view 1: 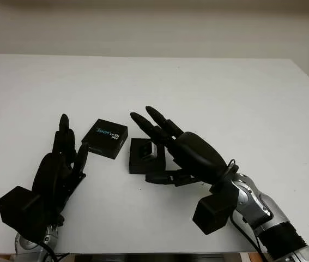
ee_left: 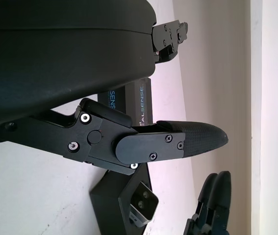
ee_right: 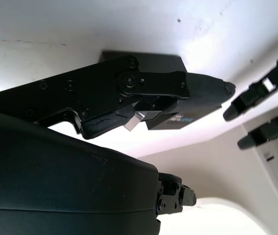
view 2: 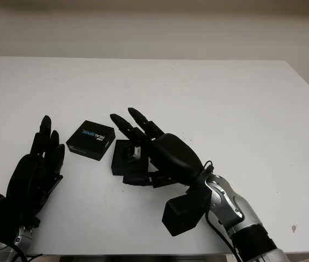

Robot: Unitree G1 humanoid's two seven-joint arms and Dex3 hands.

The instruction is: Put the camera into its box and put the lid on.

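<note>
One white table [view 1: 225,98] carries three task items: one black box base [view 1: 139,156], one RealSense-printed lid [view 1: 105,138] and one small silver camera [ee_left: 142,204]. The camera sits inside the base — mostly visible beside the right hand [view 1: 168,144] in the head views, clearer from the left wrist. The lid lies flat just beside the base, apart from it. The right hand hovers over the base, fingers extended past it; they do not grip the camera. The left hand [view 1: 61,158] is open, holding nothing, just beyond the lid from the base.
</note>
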